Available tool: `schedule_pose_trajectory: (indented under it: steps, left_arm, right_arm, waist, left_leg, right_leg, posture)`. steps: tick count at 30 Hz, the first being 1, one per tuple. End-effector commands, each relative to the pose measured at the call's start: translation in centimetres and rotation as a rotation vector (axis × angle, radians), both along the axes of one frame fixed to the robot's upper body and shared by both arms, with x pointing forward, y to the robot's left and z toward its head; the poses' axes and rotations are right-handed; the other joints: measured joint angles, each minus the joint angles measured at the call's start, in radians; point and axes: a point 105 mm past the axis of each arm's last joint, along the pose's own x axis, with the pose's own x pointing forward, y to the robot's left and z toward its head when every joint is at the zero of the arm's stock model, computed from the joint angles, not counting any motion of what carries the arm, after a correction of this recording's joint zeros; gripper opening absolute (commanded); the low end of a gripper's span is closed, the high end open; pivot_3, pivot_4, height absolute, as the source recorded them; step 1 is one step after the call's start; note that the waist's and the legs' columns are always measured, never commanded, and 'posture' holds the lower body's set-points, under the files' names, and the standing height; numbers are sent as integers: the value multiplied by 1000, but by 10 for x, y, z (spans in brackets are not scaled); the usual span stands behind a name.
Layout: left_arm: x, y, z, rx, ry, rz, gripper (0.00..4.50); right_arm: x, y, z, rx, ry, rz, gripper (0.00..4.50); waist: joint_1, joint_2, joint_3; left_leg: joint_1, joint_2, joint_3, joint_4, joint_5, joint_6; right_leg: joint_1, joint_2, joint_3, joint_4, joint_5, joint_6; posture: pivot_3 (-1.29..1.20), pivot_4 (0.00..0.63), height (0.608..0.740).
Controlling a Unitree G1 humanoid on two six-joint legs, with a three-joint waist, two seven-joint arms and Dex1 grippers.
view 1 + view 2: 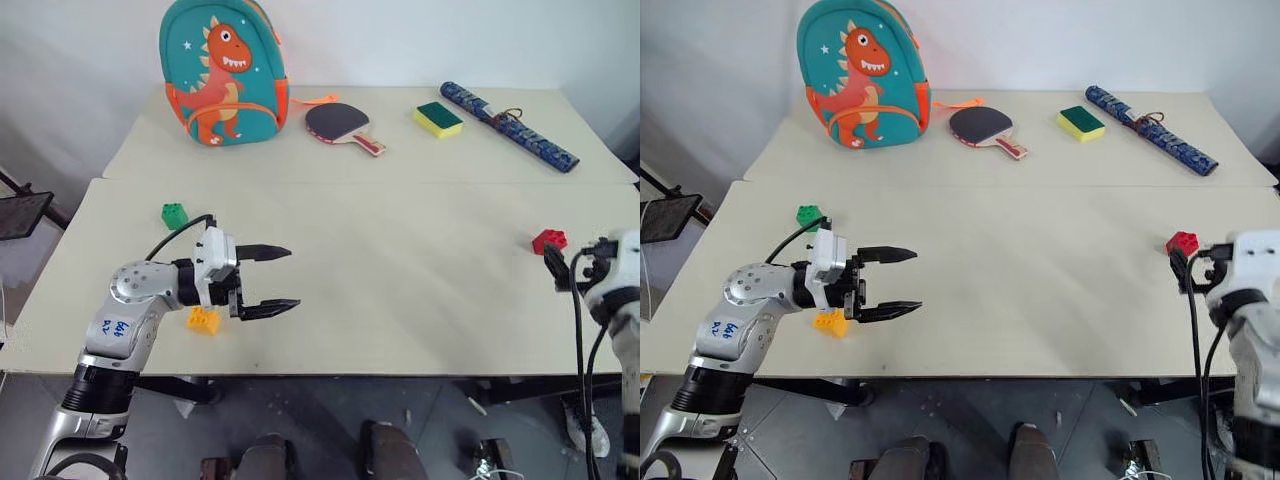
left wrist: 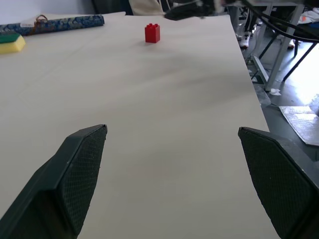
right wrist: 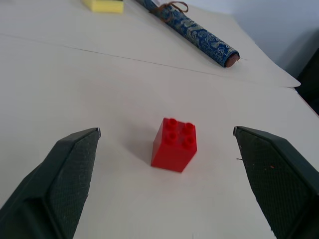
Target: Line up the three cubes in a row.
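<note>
The three blocks lie well apart on the near table (image 1: pixel 400 300); the green block (image 1: pixel 174 215) sits at the left of the frame; the orange block (image 1: pixel 203 320) lies lower left, just beside the left arm and partly behind it; the red block (image 1: pixel 549 240) stands at the far right edge. The left gripper (image 1: pixel 270 280) hovers at lower left, fingers spread wide, empty, pointing toward the frame's right. The right gripper (image 3: pixel 164 169) is also wide open and empty, the red block standing upright on the table ahead of its two fingers, touching neither. On the far table rest a dinosaur backpack (image 1: pixel 222 70), a paddle (image 1: pixel 340 124), a sponge (image 1: pixel 438 118) and a blue roll (image 1: pixel 508 125).
</note>
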Motion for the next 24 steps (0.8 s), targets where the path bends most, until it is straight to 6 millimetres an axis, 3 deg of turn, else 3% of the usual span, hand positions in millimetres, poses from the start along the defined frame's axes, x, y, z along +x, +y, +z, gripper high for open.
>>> schedule_pose_trajectory:
  steps: [1,7,13,16,21,23,24]
  left_arm:
    - [-5,-4,7,13,-49,-15,4490]
    - [-4,-2,7,28,-59,-6,4490]
    - [-3,-1,8,30,-71,12,4490]
    - [-3,0,8,31,-73,18,4500]
    - [-2,2,8,39,-80,29,4500]
    - [-1,4,9,42,-86,43,4500]
    - [-1,6,9,42,-88,50,4500]
  right_arm:
    - [21,-13,1,-14,54,-39,4500]
    - [40,-27,-5,-49,87,-80,4500]
    - [45,-38,-8,10,81,-133,4500]
    - [47,-37,-10,14,81,-111,3899]
    - [48,-34,-14,32,89,-77,2224]
    - [52,-23,-6,69,53,12,1571]
    - [55,-12,4,76,9,93,1511]
  waist:
    - [-1,0,0]
    - [4,0,0]
    - [-1,0,0]
    - [-5,0,0]
    - [-16,0,0]
    - [-17,0,0]
    - [-17,0,0]
  left_leg:
    - [0,0,2,0,0,1]
    - [-1,0,1,-1,0,1]
    - [-2,0,1,-1,0,0]
    - [-2,0,1,-1,0,0]
    - [-2,0,1,-1,0,0]
    - [-2,0,1,-1,0,0]
    - [-2,0,1,-1,0,0]
  right_leg:
    - [0,0,1,-2,0,0]
    - [-1,0,-1,-2,0,0]
    - [-1,0,-1,-2,0,0]
    - [-1,0,-1,-2,0,0]
    - [-1,0,-2,-3,0,0]
    - [-1,0,-2,-3,0,0]
    - [-1,0,-2,-3,0,0]
  posture:
    - [0,150,740]
    - [0,150,740]
    - [0,150,740]
    - [0,150,740]
    - [0,150,740]
    - [0,150,740]
    - [0,150,740]
